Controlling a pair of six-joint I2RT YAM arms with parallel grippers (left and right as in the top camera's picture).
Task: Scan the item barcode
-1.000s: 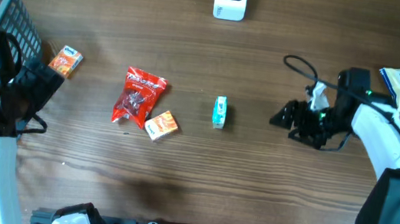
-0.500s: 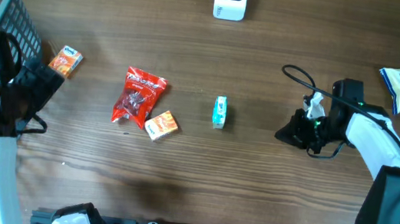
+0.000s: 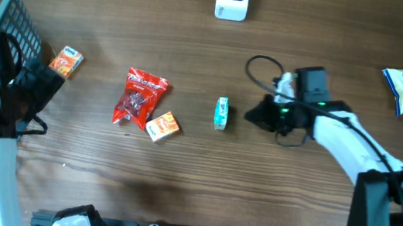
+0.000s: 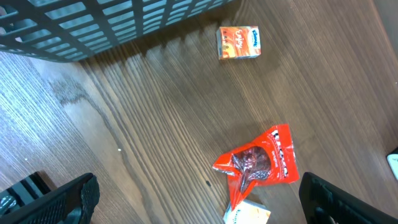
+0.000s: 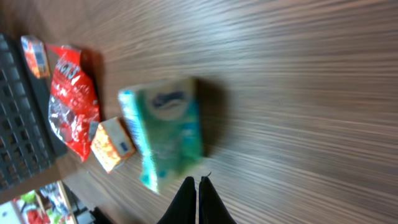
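right gripper point(image 3: 252, 117): tips pinched together, empty, just beside teal pack point(image 3: 221, 113)
left gripper point(image 4: 199, 198): wide open, idle
risk: I expect closed tips would shove the pack, not grab it

Beneath me spreads a dark brown wooden table point(image 3: 175, 195), its grain running side to side, evenly lit.

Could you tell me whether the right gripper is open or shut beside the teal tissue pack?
Shut: in the right wrist view the right gripper has both fingertips pressed together, nothing between them.
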